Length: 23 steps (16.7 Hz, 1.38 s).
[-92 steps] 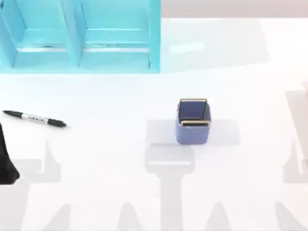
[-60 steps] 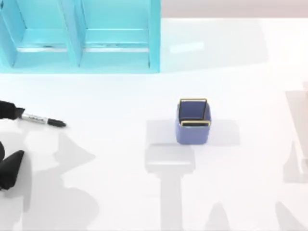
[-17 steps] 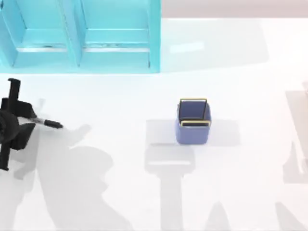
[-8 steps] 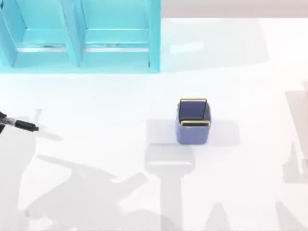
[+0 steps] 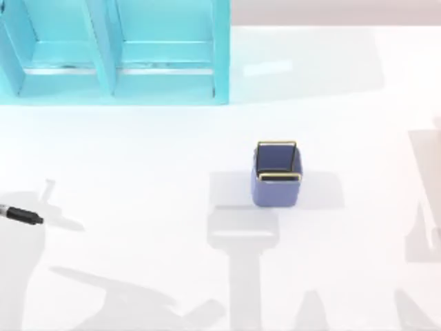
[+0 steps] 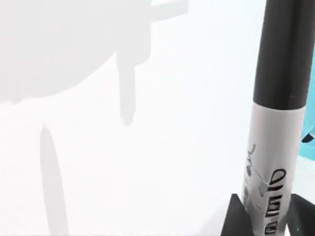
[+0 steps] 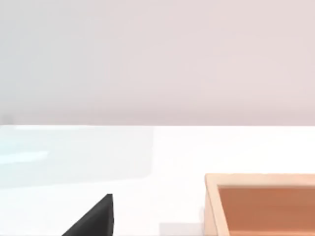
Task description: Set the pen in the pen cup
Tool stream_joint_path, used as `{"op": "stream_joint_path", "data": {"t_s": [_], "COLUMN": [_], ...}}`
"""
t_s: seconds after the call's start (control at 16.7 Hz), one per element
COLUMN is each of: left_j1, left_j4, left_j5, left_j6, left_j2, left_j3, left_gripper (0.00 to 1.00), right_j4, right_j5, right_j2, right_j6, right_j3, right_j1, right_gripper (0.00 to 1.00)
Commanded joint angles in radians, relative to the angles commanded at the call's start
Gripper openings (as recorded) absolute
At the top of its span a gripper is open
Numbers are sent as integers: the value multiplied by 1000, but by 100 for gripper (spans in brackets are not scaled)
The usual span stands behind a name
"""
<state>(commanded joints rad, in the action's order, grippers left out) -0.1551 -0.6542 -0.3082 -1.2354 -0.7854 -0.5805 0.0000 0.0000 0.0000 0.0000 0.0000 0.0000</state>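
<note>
The pen (image 5: 22,216), black with a grey printed band (image 6: 269,162), pokes in at the far left edge of the top view, and its shadow falls apart from it on the white table. In the left wrist view my left gripper (image 6: 268,222) is shut on the pen's banded middle, black fingers (image 6: 235,219) on either side. The pen cup (image 5: 277,175), blue-violet with a gold rim, stands upright near the table's middle, far to the right of the pen. My right gripper (image 7: 93,219) is parked away from both, seen as a dark edge in its wrist view.
A large turquoise shelf unit (image 5: 114,52) takes up the back left of the table. An orange-brown box (image 7: 261,204) lies near the right gripper. White table (image 5: 151,179) stretches between the pen and the cup.
The left gripper closed on the pen where it lay at the left, lifted it, and carried it left and toward the front edge, so just its end stays in the top view.
</note>
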Motion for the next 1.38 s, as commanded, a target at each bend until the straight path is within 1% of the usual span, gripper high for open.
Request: {"op": "stream_joint_path", "data": {"t_s": [0.3, 0.42, 0.54, 0.66, 0.84, 1.02, 1.38], "left_j1": [9, 38, 89, 161, 303, 469, 823], "left_j4": [5, 24, 61, 114, 229, 382, 741], "left_j5": [11, 62, 154, 278, 508, 768, 1301], "left_j6": [7, 35, 86, 155, 286, 429, 701], "left_j2": [-13, -58, -133, -231, -404, -589, -956], "left_j3": [-7, -24, -57, -105, -211, -353, -682], "left_gripper": [0, 0, 0, 0, 0, 0, 0], "right_j4": [0, 0, 0, 0, 0, 0, 0], "right_j5": [0, 0, 0, 0, 0, 0, 0], "right_j2": [0, 0, 0, 0, 0, 0, 0], "right_j6": [0, 0, 0, 0, 0, 0, 0], "right_j3": [0, 0, 0, 0, 0, 0, 0], "right_j1": [0, 0, 0, 0, 0, 0, 0], "right_gripper": [100, 100, 100, 100, 100, 100, 100]}}
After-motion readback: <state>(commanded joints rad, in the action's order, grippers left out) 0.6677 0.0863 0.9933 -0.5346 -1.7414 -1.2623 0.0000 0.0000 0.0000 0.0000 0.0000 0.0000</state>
